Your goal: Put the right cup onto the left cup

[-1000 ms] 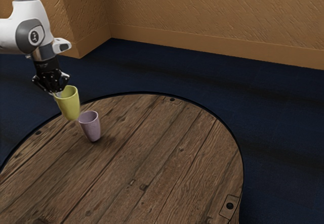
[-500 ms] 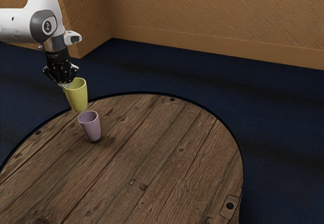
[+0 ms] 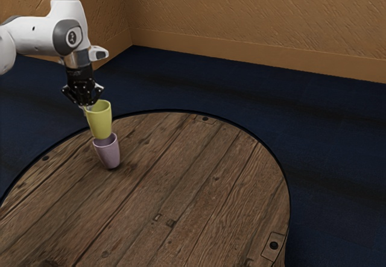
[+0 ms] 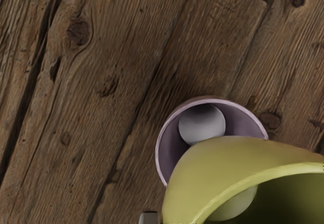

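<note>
the gripper is clamped on the yellow cup, which hangs just below it, mouth up. lower still, the purple cup stands upright on the table, its mouth partly under the yellow cup; whether the cups touch, i can't tell. beyond the table lies blue floor.

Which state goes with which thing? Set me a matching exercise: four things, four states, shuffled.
Things
1. Yellow cup
2. Lilac cup
3. Claw
4. Round table

States
A. standing on planks
B. brown and planked
C. held in the air
D. shut on a cup's wall

Pairs: 1-C; 2-A; 3-D; 4-B
</note>
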Robot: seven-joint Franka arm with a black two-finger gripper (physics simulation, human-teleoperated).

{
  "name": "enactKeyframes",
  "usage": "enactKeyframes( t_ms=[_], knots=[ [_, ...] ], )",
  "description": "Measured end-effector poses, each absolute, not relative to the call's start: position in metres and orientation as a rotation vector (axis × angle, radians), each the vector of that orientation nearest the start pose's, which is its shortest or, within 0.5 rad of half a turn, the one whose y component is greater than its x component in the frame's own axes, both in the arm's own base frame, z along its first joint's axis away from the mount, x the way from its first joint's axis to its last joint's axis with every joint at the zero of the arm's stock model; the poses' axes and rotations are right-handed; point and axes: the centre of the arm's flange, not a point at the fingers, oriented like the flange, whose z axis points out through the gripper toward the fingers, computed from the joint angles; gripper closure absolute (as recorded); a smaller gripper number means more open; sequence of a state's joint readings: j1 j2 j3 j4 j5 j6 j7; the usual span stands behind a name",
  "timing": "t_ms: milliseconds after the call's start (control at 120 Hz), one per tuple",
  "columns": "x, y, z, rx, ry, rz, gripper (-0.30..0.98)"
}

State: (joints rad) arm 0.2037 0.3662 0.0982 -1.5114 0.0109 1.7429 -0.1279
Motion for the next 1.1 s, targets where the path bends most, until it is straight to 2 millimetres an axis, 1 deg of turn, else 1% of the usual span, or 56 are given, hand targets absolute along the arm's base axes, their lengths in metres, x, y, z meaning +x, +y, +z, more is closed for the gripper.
enactKeyframes(
  t_ms=[133, 233, 350, 525, 817, 958, 1000, 1100],
  knots=[
    [0.626, 0.188, 0.440, -3.031, -0.648, 0.224, 0.79],
    [0.624, 0.195, 0.439, -3.029, -0.661, 0.230, 0.79],
    [0.623, 0.198, 0.438, -3.028, -0.665, 0.231, 0.79],
    [0.631, 0.193, 0.441, -3.034, -0.645, 0.212, 0.79],
    [0.637, 0.191, 0.419, -3.036, -0.633, 0.257, 0.79],
    [0.638, 0.192, 0.413, -3.035, -0.632, 0.257, 0.79],
    [0.638, 0.192, 0.411, -3.035, -0.631, 0.258, 0.75],
    [0.639, 0.192, 0.408, -3.038, -0.628, 0.260, 0.52]
  ],
)
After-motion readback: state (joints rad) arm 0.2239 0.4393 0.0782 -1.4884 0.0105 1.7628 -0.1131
